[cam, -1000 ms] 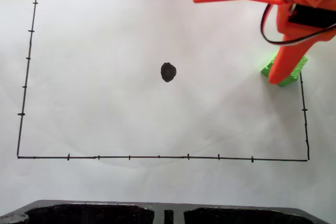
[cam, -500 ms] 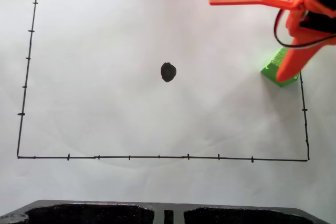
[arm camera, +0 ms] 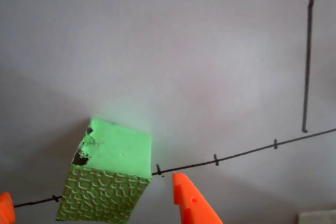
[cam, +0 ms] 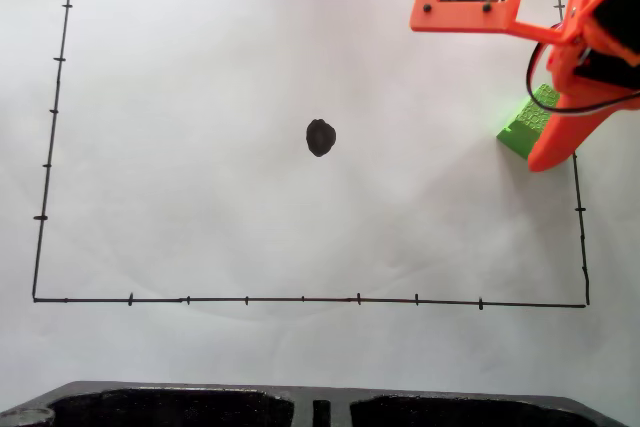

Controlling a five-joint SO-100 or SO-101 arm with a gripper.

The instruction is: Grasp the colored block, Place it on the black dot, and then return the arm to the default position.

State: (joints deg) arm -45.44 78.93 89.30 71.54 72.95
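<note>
Fixed view: irregular black dot [cam: 320, 137] mid white paper [cam: 200, 147], thin drawn border. Far right, green block [cam: 522, 127], crackled top and smooth sides, sits on the border line between my spread orange hand [arm camera: 97, 203] tips, unpinched.

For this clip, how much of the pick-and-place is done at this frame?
Nothing is completed yet. The green block sits on the paper at the right border line, far from the black dot, which is bare. In hand: the gripper is positioned around the block, an orange fingertip on each side in the wrist view, jaws open, no grip visible. Left: close, lift, carry to the dot, release, return home.
</note>
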